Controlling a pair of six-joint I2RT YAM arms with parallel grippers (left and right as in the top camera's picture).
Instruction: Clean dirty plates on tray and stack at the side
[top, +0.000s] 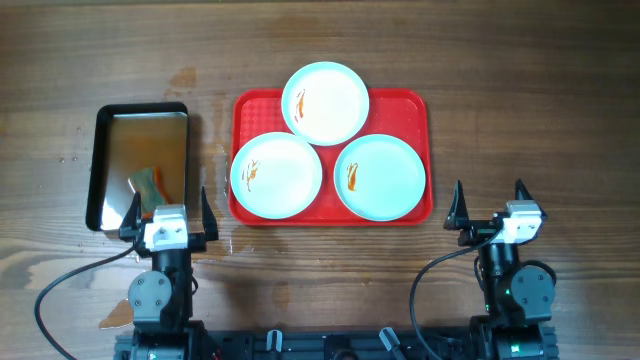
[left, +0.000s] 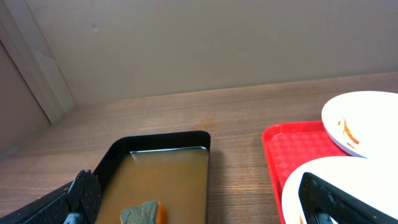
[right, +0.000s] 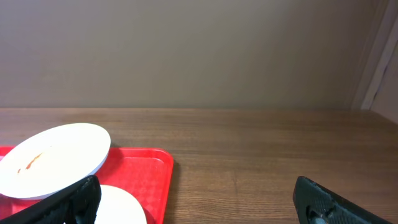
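Note:
Three pale blue-white plates lie on the red tray (top: 250, 108): one at the back (top: 325, 102), one front left (top: 276, 175), one front right (top: 380, 177). Each has a small orange-red sauce smear. The back plate rests partly over the two front ones. My left gripper (top: 168, 208) is open and empty, at the near edge beside the tray's left front corner. My right gripper (top: 491, 203) is open and empty, to the right of the tray. The left wrist view shows the tray (left: 292, 146) and two plates (left: 367, 121). The right wrist view shows the tray (right: 140, 171) and the back plate (right: 53, 158).
A black-rimmed metal pan (top: 140, 165) holding brownish liquid stands left of the tray. A green-and-orange sponge (top: 150, 183) lies in its near part, also seen in the left wrist view (left: 144, 213). A wet patch shows on the wood in front of the tray.

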